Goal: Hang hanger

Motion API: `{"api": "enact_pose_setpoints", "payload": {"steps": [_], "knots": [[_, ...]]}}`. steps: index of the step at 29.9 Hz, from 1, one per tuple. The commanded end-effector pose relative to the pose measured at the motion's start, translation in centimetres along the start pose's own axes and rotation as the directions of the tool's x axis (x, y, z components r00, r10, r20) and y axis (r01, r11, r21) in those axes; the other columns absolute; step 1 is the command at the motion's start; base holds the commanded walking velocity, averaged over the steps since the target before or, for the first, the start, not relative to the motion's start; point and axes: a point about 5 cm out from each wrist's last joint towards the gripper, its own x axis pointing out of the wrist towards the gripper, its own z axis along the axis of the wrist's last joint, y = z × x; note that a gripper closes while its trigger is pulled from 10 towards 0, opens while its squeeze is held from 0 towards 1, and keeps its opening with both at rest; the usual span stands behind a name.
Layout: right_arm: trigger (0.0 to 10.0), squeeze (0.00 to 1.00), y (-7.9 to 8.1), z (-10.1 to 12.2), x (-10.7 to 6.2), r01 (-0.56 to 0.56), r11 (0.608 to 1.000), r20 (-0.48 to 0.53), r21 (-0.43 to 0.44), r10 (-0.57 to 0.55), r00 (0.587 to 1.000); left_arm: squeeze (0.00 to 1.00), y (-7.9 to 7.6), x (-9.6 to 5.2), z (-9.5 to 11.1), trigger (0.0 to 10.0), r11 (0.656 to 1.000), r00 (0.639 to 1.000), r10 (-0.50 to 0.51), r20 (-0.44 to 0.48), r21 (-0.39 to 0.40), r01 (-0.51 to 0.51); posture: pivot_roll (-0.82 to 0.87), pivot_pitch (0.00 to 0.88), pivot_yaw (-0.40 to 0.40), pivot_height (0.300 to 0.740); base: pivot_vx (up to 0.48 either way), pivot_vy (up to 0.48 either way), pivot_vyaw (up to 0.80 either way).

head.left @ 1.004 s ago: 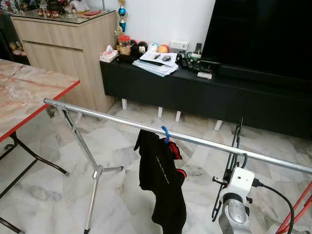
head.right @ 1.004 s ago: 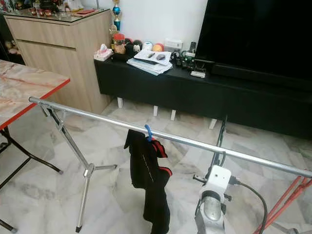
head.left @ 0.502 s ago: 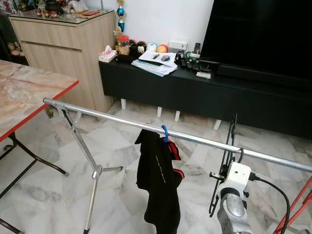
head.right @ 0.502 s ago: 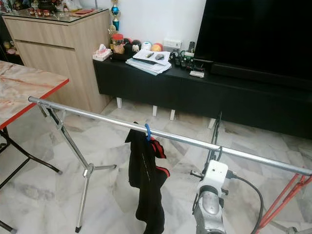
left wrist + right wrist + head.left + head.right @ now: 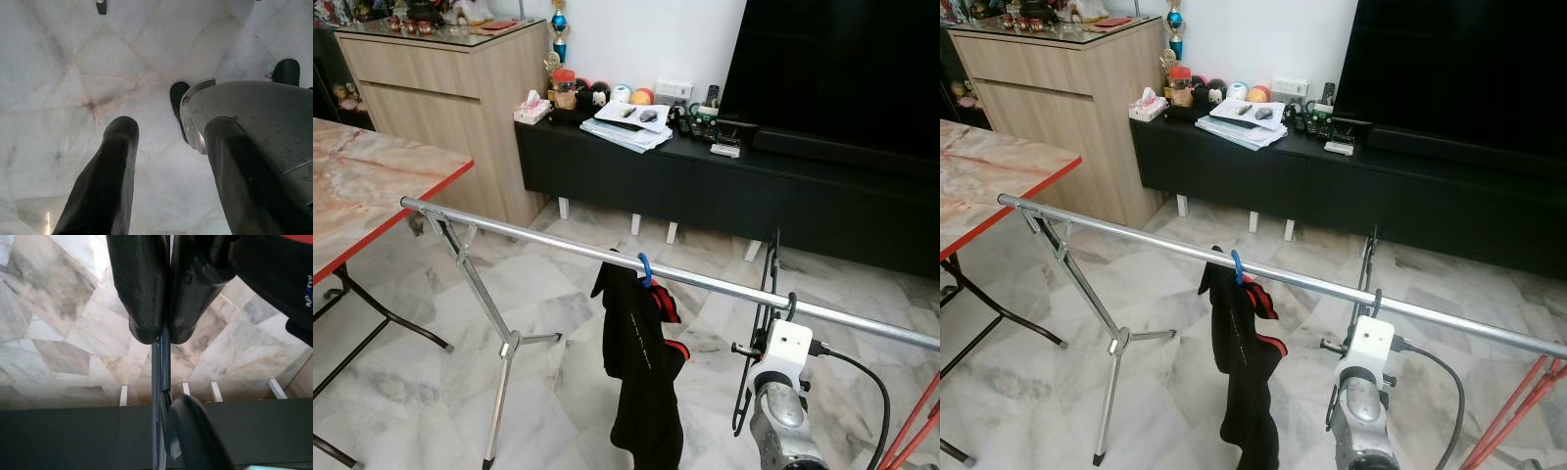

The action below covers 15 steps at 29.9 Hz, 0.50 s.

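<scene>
So compared with a second ago, the right gripper [image 5: 764, 341] has carried the black hanger [image 5: 766, 284] a bit left, and its hook [image 5: 790, 305] now sits right at the silver rail [image 5: 558, 247], where before it was further right along it. The dark garment [image 5: 641, 377] has swung a little on its blue hook [image 5: 645, 268] too, though some of that could just be the head camera shifting.

Where things stand: the hanger is upright, pinched edge-on between the two black fingers [image 5: 139, 289], which are clamped tight on its thin frame in the right wrist view. It's at the right part of the rail, well apart from the garment hanging near the middle. Looks like the hook is curling over the bar, but I honestly can't tell if it's fully seated or just touching.

The left gripper [image 5: 166, 181] hangs idle, pointing at the marble floor [image 5: 58, 88], fingers spread apart with nothing between them.

My read is we're in the final placing step. Next move probably needs a small drop so the hook's weight settles onto the rail, then the fingers let go and back away toward the near side without snagging the frame. If it releases before the hook is really over the bar, the hanger likely slides off and hits the floor.
</scene>
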Motion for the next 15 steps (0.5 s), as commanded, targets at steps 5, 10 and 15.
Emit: {"api": "enact_pose_setpoints", "payload": {"steps": [5, 10, 15], "knots": [[10.0, 0.00, 0.01, -0.07, 0.20, -0.010, 1.000, -0.034, -0.008, 0.010, 0.999, 0.00, -0.61, -0.02, -0.49, 10.0, 0.999, 0.999, -0.032, -0.024, 0.016, 0.032, 0.09, 0.021, -0.041, 0.740, 0.000, 0.000, 0.00], [10.0, 0.00, 0.15, -0.18, 0.15, -0.020, 1.000, -0.037, -0.007, 0.020, 0.999, 0.00, -0.60, -0.02, -0.50, 10.0, 0.999, 0.999, -0.032, -0.026, 0.018, 0.033, 0.08, 0.022, -0.040, 0.740, 0.000, 0.000, 0.00], [10.0, 0.43, 0.27, -0.50, -0.09, -0.022, 1.000, -0.033, 0.000, 0.022, 0.999, 0.00, -0.60, -0.02, -0.50, 10.0, 0.999, 0.999, -0.033, -0.026, 0.020, 0.034, 0.08, 0.022, -0.040, 0.740, 0.000, 0.000, 0.00]]}}
